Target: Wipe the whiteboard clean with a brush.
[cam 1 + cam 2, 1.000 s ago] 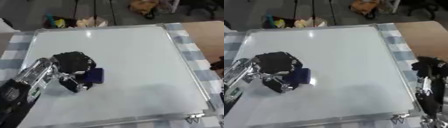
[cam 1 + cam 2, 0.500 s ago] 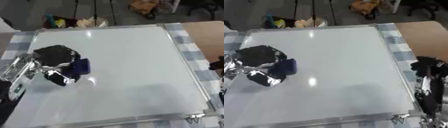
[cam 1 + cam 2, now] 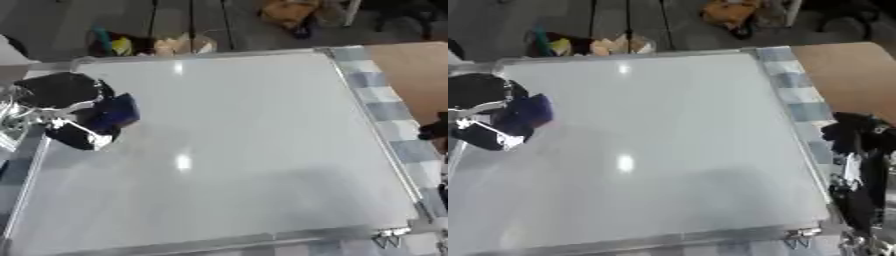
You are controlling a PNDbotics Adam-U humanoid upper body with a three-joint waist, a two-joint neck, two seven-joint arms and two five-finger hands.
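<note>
1. Right hand [image 3: 859, 172] sits nearest, at the lower right edge, off the board's right side over the checked cloth [image 3: 385, 107]. Black fingers [image 3: 852, 131] point up and away, relaxed, holding nothing.
2. Binder clip [image 3: 388, 239] is on the board's near right corner.
3. Whiteboard [image 3: 245, 145] lies flat on the cloth and fills most of the view, silver frame all round. Surface looks blank, with only light glare spots near the middle and near the far edge.
4. Left hand [image 3: 61, 107] is at the board's left edge, about mid-depth, coming in from the left. Its fingers are curled round the brush [image 3: 114, 112].
5. Brush is a dark blue block, sticking out of the hand's right side and held up above the board surface just inside the left frame.
6. Brown tabletop [image 3: 411, 75] shows beyond the cloth at far right.
7. Past the far edge: dark floor with colourful clutter [image 3: 144, 45] just behind the far left corner, and an orange-brown object [image 3: 284, 12] further back. Can't make out what either is.
</note>
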